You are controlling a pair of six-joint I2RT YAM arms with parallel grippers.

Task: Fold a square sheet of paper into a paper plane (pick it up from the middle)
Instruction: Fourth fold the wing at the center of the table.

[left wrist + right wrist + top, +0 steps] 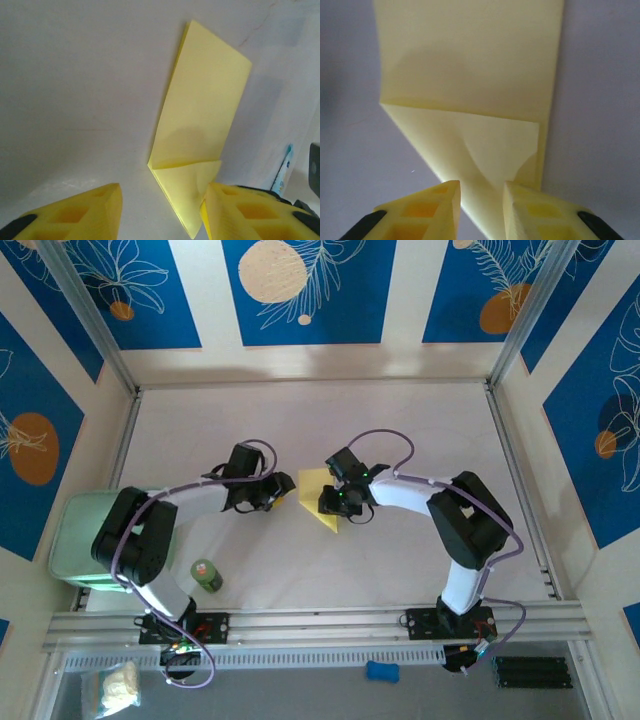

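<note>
Between the two arms, mid-table, both pincers hang low with jaws apart and nothing held. The left gripper [161, 195] stands wide. The right gripper [481, 187] is narrower, its yellow fingertips [445, 197] either side of the tapering end of the thin, pale-yellow, partly folded paper sheet [470, 60]. Beyond them the sheet lies flat on the white table [65, 75], one corner turned over into a triangle. It looks feather-light, limp, and quick to crease or skid. Pinching a folded edge near the middle, where doubled layers stiffen it, seems safest.
</note>
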